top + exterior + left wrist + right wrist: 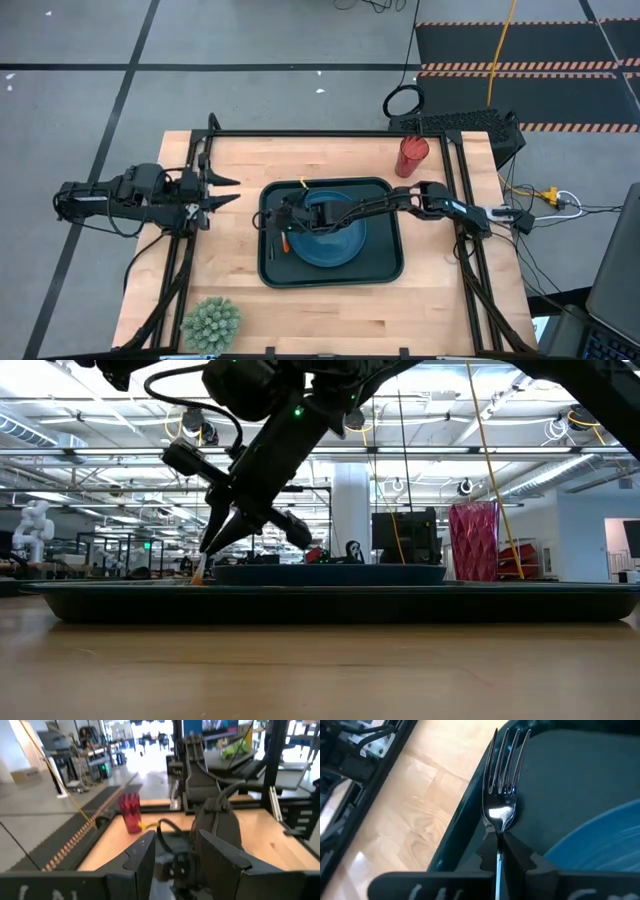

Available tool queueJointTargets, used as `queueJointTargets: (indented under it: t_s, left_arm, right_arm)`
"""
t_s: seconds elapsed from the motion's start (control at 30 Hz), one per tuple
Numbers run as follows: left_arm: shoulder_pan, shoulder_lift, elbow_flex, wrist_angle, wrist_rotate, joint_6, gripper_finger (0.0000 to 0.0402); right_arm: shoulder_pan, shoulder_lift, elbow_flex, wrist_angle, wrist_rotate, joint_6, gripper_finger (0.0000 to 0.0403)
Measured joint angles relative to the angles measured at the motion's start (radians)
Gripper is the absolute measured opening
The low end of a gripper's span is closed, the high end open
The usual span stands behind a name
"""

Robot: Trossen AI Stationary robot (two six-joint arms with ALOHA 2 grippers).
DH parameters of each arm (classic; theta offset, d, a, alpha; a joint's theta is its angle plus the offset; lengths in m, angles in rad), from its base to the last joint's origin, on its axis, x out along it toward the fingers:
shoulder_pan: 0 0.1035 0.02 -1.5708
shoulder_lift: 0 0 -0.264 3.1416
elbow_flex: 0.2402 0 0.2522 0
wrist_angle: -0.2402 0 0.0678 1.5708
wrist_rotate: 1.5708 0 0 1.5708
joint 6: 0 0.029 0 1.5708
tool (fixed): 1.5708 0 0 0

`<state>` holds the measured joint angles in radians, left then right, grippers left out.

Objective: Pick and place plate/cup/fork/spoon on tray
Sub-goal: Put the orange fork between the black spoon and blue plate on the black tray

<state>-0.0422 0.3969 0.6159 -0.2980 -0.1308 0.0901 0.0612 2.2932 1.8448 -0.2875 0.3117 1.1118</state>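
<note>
Light wood worktop point(240, 160) in a black frame, grey floor around it; low view looks into a big lit hall w/ ceiling lights. Large dark green-black rect. plastic tray point(390, 262) w/ raised rim lies mid-worktop, slightly toward the right edge. Round matte blue plate point(335, 248) sits inside the tray, filling approx. its centre.

Right arm reaches in from the worktop's right edge, stretched low across the tray & over the plate, wrist pitched steeply down in low view. Right gripper point(287, 222) is at the tray's left part, just beside the plate's left rim, fingers clenched on the small fork w/ silver tines & thin orange handle point(503, 780). Right wrist view: tines point away from the pads, over the tray floor close along its left rim; dark fingers point(520, 852) pinch the neck just below the tines. Orange handle tip shows under the gripper in high view, low above or on the tray floor; can't tell if touching.

Small red ribbed translucent cup point(411, 156) stands upright on bare wood near the worktop's far right corner, well apart from the tray.

Left arm waits folded at the left edge; left gripper point(222, 192) released, fingers spread, pointing toward the tray. Small spiky green plant point(211, 322) near the near left corner.
</note>
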Motion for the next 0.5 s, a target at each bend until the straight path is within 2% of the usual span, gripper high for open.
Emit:
queueJointTargets:
  t_s: [0.23, 0.5]
  left_arm:
    - [0.0, 0.0, 0.0, -0.07, 0.0, -0.039, 0.0152]
    - [-0.025, 0.0, -0.001, -0.125, -0.001, -0.101, 0.0152]
  right_arm:
    - [-0.001, -0.002, -0.081, 0.063, -0.002, 0.144, 0.0]
    - [0.007, -0.002, -0.098, 0.082, -0.001, 0.186, 0.0]
